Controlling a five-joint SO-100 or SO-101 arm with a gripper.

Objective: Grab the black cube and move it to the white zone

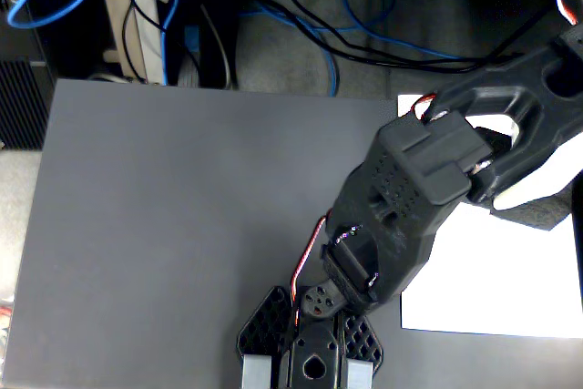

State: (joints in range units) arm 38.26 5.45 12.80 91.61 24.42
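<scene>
The black arm reaches from the bottom middle of the fixed view, over the white sheet of paper [496, 275], to the right edge. My gripper [310, 378] is at the right edge of the picture, over the white paper. Two perforated black pieces of the arm's base stand left and right of a black middle part, and the base is cut off by the frame edge. I cannot tell whether the jaws are open or shut. The black foam cube shows in part at the right, by the gripper over the white paper.
The dark grey mat [182, 225] covers most of the table. Blue and black cables [310, 34] lie on the floor behind the mat's far edge. A black box [23, 97] stands at the left.
</scene>
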